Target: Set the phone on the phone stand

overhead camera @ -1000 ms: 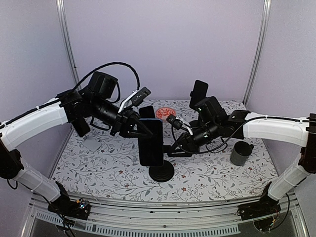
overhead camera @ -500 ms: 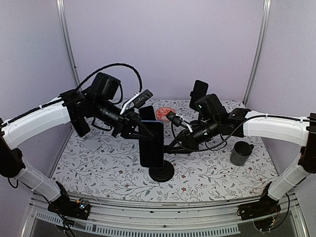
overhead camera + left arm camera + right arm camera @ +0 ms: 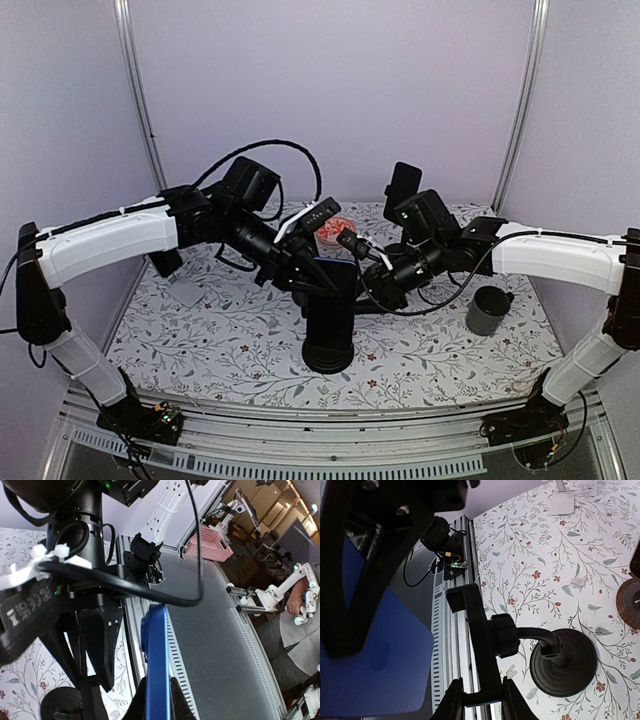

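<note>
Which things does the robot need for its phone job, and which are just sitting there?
For the job:
phone
phone stand
left gripper, holding the phone
right gripper, holding the phone stand

Just lying about:
grey cup
red dish
pale square pad

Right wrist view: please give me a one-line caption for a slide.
The right gripper holds the phone stand by its cradle while the left gripper holds the blue phone beside it.

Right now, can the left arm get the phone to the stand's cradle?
Probably yes: the phone in the left fingers faces the cradle with nothing between; the right fingers only pinch its end.
</note>
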